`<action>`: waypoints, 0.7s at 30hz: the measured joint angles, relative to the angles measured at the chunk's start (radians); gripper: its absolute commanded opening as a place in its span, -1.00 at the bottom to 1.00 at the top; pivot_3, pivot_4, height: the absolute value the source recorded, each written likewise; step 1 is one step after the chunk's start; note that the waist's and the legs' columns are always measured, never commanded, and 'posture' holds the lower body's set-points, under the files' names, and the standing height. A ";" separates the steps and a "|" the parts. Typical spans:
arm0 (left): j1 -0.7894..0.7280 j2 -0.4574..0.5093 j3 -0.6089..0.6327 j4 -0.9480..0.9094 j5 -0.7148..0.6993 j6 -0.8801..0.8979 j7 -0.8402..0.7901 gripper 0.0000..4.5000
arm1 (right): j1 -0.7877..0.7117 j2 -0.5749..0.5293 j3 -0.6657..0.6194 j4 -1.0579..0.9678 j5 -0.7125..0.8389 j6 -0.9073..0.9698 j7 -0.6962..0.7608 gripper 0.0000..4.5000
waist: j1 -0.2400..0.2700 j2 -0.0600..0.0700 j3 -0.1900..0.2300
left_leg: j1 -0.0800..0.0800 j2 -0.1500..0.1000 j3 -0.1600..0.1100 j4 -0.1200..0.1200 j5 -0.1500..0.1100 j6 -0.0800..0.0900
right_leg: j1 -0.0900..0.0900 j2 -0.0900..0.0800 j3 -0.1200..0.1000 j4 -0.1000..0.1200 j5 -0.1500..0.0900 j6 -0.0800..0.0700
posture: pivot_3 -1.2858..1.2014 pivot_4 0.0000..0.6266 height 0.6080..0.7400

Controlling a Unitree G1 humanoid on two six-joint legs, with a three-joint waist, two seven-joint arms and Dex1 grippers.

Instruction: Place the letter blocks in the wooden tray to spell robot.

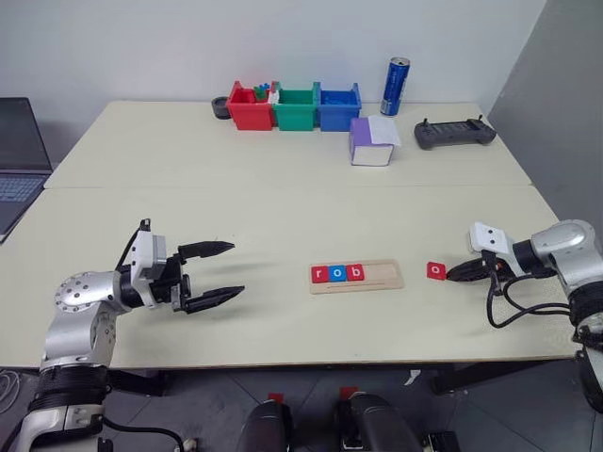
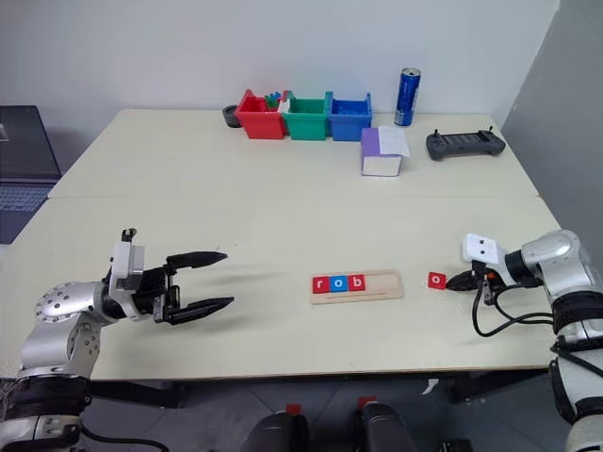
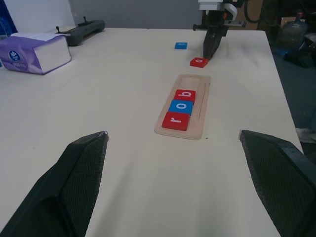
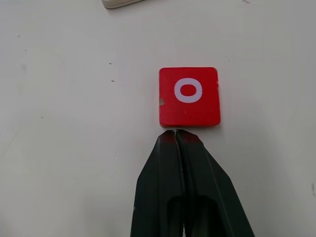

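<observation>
Right wrist view: right gripper (image 4: 175, 132) clenched, empty, tips touching red o block (image 4: 189, 96). Left gripper (image 1: 219, 272) released, near desk's (image 1: 283, 217) left edge.

Red (image 1: 249, 110), green (image 1: 296, 109), blue (image 1: 338, 108) plastic bins in row at pale table's (image 1: 283, 202) far edge; blue drink can (image 1: 395, 86) upright beside them; purple-white tissue pack (image 1: 372, 141) nearer; black handheld controller (image 1: 454, 133) right; open laptop (image 1: 19, 155) far left.

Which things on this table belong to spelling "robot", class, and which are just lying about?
Job:
- tray holding r, o, b
- red o at the shut right claw
- blue tile

Lying about:
- bins
- can
- tissue box
- controller
- laptop
</observation>
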 measured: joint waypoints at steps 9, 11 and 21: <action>-0.014 -0.003 -0.003 0.027 0.002 -0.003 -0.010 1.00 | 0.176 -0.137 -0.106 -0.364 0.141 0.286 0.021 -0.12 | -0.002 0.001 0.001 | 0.000 0.000 0.000 0.000 0.000 0.000 | 0.000 0.000 0.000 0.000 0.000 0.000 | 0.03 -0.52 1.00; -0.016 -0.003 -0.004 0.028 0.002 -0.003 -0.015 1.00 | 0.171 -0.141 -0.117 -0.377 0.163 0.313 0.019 0.17 | -0.003 0.001 0.001 | 0.001 0.000 0.000 0.000 0.000 0.000 | 0.000 0.000 0.000 0.000 0.000 0.000 | 0.03 -0.52 1.00; -0.034 -0.010 -0.017 0.035 0.005 -0.003 -0.020 1.00 | 0.070 -0.014 -0.010 -0.210 0.044 0.197 -0.085 0.90 | -0.001 0.001 0.001 | -0.001 0.000 0.000 0.000 0.000 0.000 | -0.001 0.000 0.000 0.000 0.000 0.000 | 0.03 -0.52 1.00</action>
